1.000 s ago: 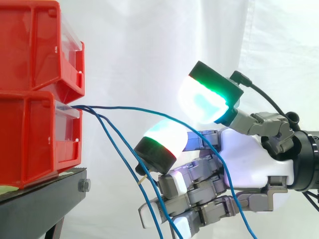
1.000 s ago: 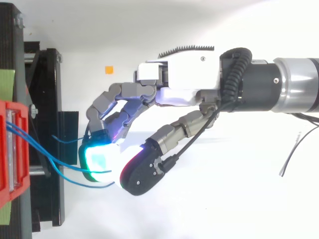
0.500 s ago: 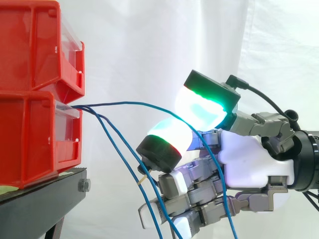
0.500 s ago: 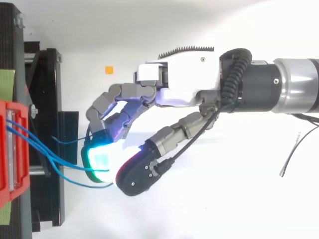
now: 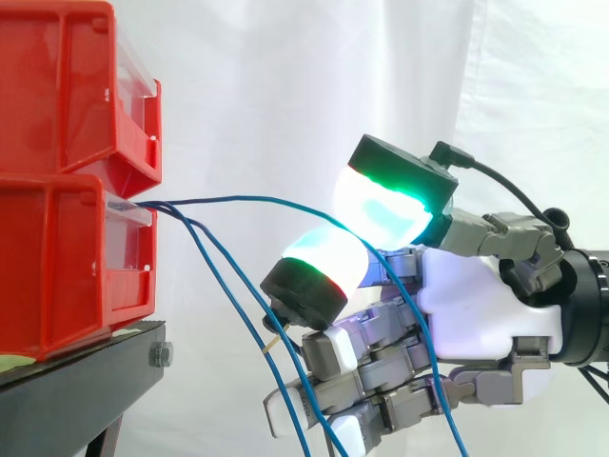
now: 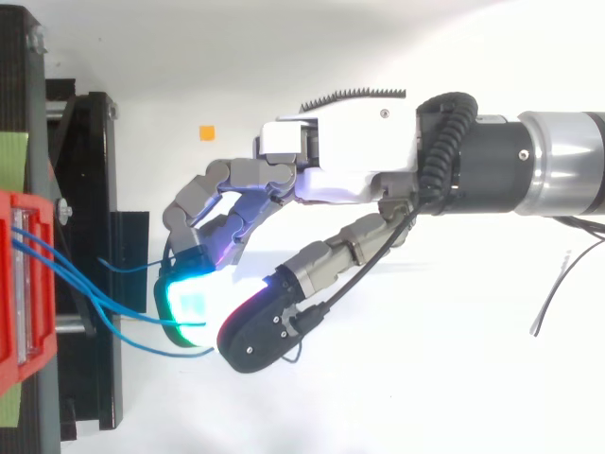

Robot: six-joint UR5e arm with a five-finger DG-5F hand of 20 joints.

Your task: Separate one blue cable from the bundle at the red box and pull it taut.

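Since a second ago the thumb has moved slightly down and toward the bins, and its green-glowing pad (image 5: 381, 205) now nearly meets the pad of one finger (image 5: 319, 262). The hand (image 5: 476, 305) pinches the blue cable (image 5: 257, 198) between these two pads. Its remaining fingers are curled below the palm.

The side view shows two red bins stacked on a black stand (image 5: 76, 381), before a white curtain (image 5: 285, 76). Three blue strands leave the front lip of the lower red bin (image 5: 57, 267), under the upper red bin (image 5: 57, 95). The blue cable arcs up and over from that lip, slack rather than straight. It passes between the pads and hangs down in front of the palm. The two other blue cables (image 5: 228, 295) drop steeply toward the curled fingers. One bolt (image 5: 161, 355) sits in the stand's end.

From above, the strands fan out from the bin's edge (image 6: 11, 284) across the stand to the hand (image 6: 340, 170). The thumb's pad faces the glowing finger pad (image 6: 189, 307). This view adds one small orange square (image 6: 206, 131) on the white surface and a green strip (image 6: 11, 156) beside the bin, neither with print that can be read.
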